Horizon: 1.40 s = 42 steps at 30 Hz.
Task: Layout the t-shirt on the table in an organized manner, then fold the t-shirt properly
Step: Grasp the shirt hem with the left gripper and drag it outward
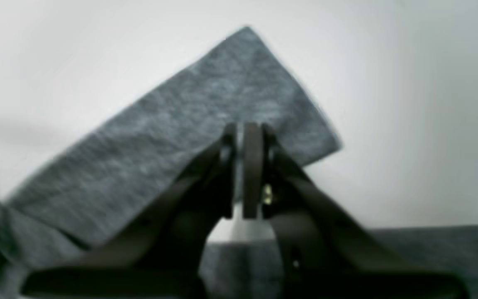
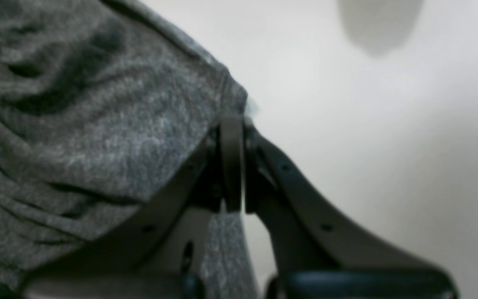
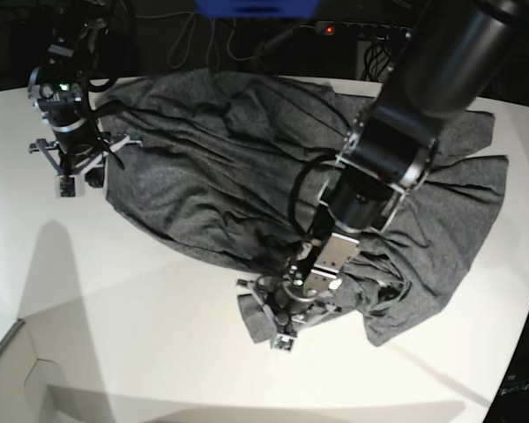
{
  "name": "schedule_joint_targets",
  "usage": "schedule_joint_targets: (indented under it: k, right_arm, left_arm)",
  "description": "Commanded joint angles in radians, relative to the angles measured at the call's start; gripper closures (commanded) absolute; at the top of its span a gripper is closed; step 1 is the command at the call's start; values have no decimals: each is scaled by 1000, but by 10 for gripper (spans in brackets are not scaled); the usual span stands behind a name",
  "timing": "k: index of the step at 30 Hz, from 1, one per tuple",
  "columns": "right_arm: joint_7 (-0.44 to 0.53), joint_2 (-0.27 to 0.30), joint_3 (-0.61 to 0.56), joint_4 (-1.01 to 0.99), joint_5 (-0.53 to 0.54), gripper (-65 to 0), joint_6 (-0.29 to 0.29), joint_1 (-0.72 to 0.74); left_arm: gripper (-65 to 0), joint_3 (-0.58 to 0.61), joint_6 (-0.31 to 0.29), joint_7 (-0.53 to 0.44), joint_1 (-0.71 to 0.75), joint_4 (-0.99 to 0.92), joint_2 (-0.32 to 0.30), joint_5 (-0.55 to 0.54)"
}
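Grey heathered knit is filling most of the scene: the large, dark grey long-sleeved t-shirt [image 3: 247,167] is lying rumpled across the far and right parts of the smooth white table [image 3: 115,300], with a lobe of cloth hanging toward the near edge on the base view's right. It is not laid out flat yet; creases are running diagonally across the body, and one flat strip of the fabric, a cuff or sleeve end by its look, is stretching out over bare tabletop in the left wrist view.

Both arms are gripping the garment at opposite ends, which I judge to be the spreading step of the task: pulling two edges apart is what would take the wrinkles out before any fold.

The left gripper [image 1: 245,137], low on the near side of the shirt in the base view, is showing its dark jaws pressed almost together. Grey cloth is lying right behind and below them, and they appear to be pinching a thin edge of it, though the blur is keeping the contact itself unclear.

The right gripper [image 2: 232,124], at the far left corner of the table in the base view, is standing fully closed, with the shirt's hem corner bunching right at its tips and a strip of fabric hanging down between the finger frames, so it is clamping that edge.

No containers are showing anywhere; nothing besides the shirt is resting on the table.
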Motion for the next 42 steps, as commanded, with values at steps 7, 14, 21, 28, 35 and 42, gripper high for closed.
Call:
schedule_joint_targets:
  k: [7,14,21,28,35,42]
  right_arm:
    - [22,8,5,21,9,0,-2,-25]
    - [22,8,2,21,9,0,-2,-25]
    - [22,8,-1,20,9,0,-2,-25]
    - [20,8,-1,20,9,0,-2,-25]
    - [20,8,-1,20,9,0,-2,-25]
    - [20,8,-44,20,9,0,0,-27]
  left_arm:
    - [-30,-12,9,-137,-26,-97,-51,121]
    - [-30,-15,9,-141,-21,-92,-194,81]
    - [-30,-13,10,-141,-44,-91,-316,-126]
    - [-30,-13,15,-135,-75,-91,-424,-469]
    - [-30,-13,13,-135,-77,-91,-527,-851]
    - [-29,-4,7,-132,-72,-77,-557,-996]
